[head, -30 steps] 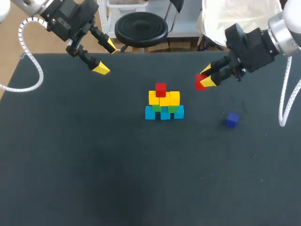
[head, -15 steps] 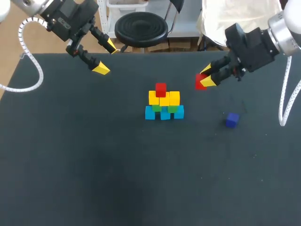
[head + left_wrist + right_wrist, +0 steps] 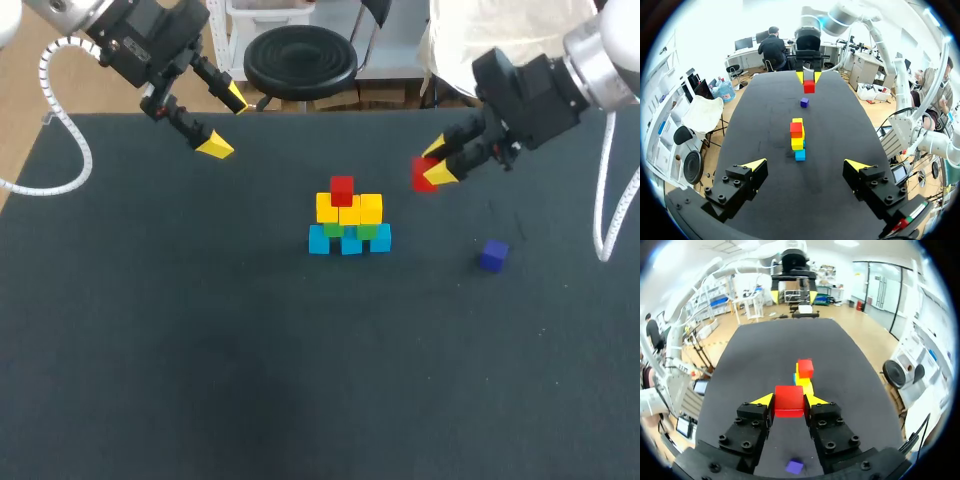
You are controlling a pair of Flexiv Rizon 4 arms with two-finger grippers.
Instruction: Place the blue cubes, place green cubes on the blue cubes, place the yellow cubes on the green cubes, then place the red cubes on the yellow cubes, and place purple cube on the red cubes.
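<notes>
A small pyramid of cubes stands mid-table: blue cubes at the base, green cubes on them, yellow cubes above, and one red cube on top. My right gripper hangs above the table to the stack's right, shut on a second red cube that shows between its fingers in the right wrist view, with the stack ahead. The purple cube lies alone on the table, right of the stack. My left gripper is held high at the far left, open and empty.
The black table is bare around the stack. From the left wrist view the stack stands ahead of the open fingers, and beyond it are the purple cube and my right gripper with the red cube.
My right gripper, with the red cube in it, has shifted slightly left. The left arm has not moved.
</notes>
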